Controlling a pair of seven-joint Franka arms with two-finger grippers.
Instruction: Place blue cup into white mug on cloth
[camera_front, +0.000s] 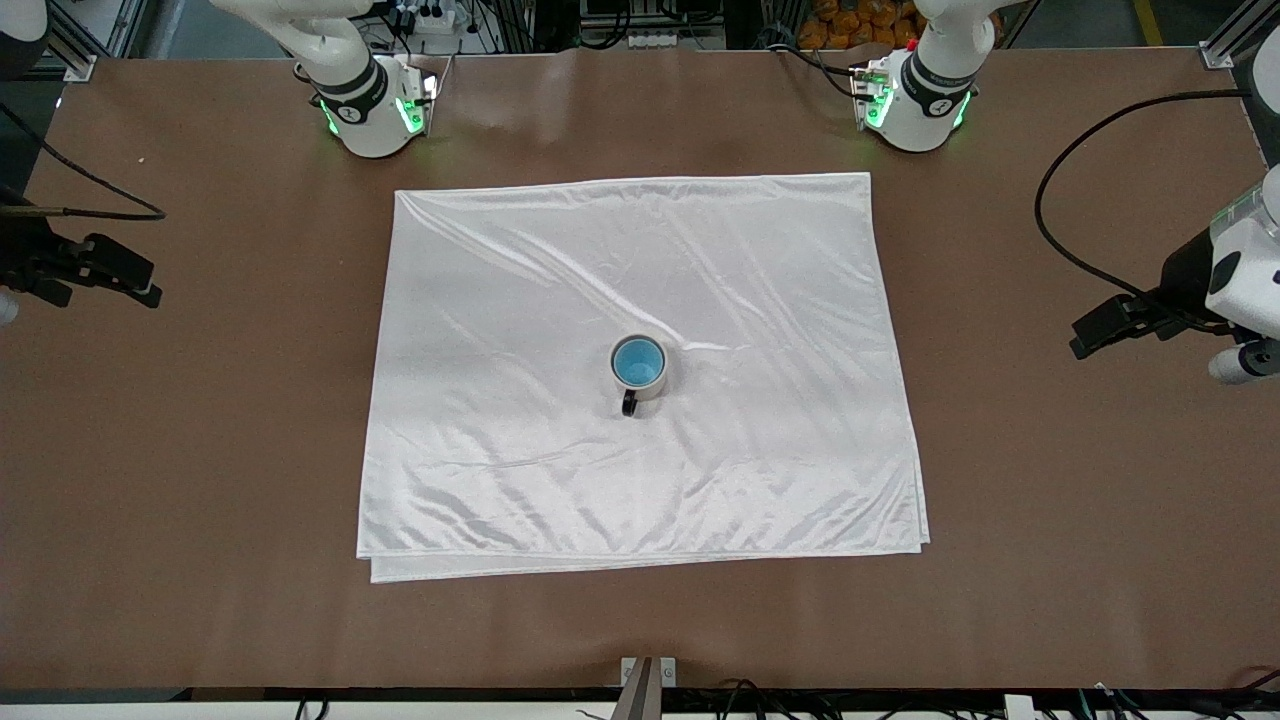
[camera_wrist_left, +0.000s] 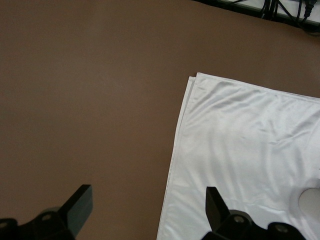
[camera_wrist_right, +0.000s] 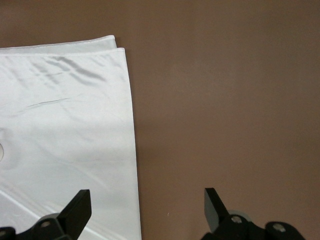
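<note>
The white cloth (camera_front: 500, 330) lies spread on the middle of the table, folded double. The white mug (camera_front: 645, 385) stands upright near its centre, its black handle turned toward the front camera. The blue cup (camera_front: 638, 362) sits inside the mug, with only its blue inside showing. My left gripper (camera_front: 1095, 330) hangs open over bare table at the left arm's end, off the cloth, with nothing in it. In the left wrist view the gripper (camera_wrist_left: 149, 200) straddles the cloth's edge (camera_wrist_left: 240, 150). My right gripper (camera_front: 150, 280) waits open over bare table at the right arm's end. In the right wrist view it (camera_wrist_right: 147, 200) is empty beside the cloth (camera_wrist_right: 65, 125).
The brown table (camera_front: 1050, 560) surrounds the cloth on every side. Both arm bases (camera_front: 375, 110) (camera_front: 920, 100) stand along the edge farthest from the front camera. A black cable (camera_front: 1045, 200) loops above the table near the left gripper. A small metal bracket (camera_front: 648, 675) sits at the nearest edge.
</note>
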